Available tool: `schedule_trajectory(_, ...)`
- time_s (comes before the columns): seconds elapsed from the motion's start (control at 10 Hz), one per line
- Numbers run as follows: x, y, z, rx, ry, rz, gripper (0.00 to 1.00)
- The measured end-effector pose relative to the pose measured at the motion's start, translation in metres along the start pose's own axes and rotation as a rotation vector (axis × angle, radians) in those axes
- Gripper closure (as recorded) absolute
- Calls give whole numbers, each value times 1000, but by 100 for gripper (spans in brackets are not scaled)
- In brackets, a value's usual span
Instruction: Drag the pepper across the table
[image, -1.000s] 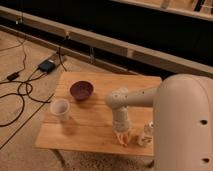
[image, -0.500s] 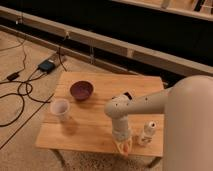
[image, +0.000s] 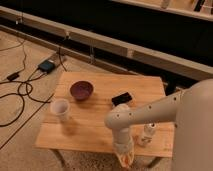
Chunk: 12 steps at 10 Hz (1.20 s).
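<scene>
The table (image: 95, 125) has a pale wooden plank top and dark legs. My gripper (image: 123, 157) points down at the table's front edge, right of the middle, below my white arm (image: 150, 116). A small orange patch, the pepper (image: 126, 159), shows at the gripper's tip, right at the front edge. Most of the pepper is hidden by the gripper. I cannot tell whether it is held or only touched.
A dark red bowl (image: 81, 90) and a white cup (image: 60, 108) stand on the left half. A black phone (image: 121, 98) lies mid-table. A small white bottle (image: 147, 133) stands just right of the gripper. Cables and a power box (image: 46, 65) lie on the floor to the left.
My gripper has moved towards the table's front edge with the orange pepper at its tip. The arm has shifted nearer, uncovering the black phone. The bottle, bowl and cup have stayed put.
</scene>
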Motion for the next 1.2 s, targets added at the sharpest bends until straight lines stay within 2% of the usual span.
schedule_trajectory(0.5, 33, 16, 26, 15, 60, -66, 100)
schedule_trajectory(0.8, 48, 24, 37, 29, 99, -153, 98)
schedule_trajectory(0.9, 49, 24, 38, 35, 98, -162, 93)
schedule_trajectory(1.2, 41, 27, 32, 43, 41, -158, 61)
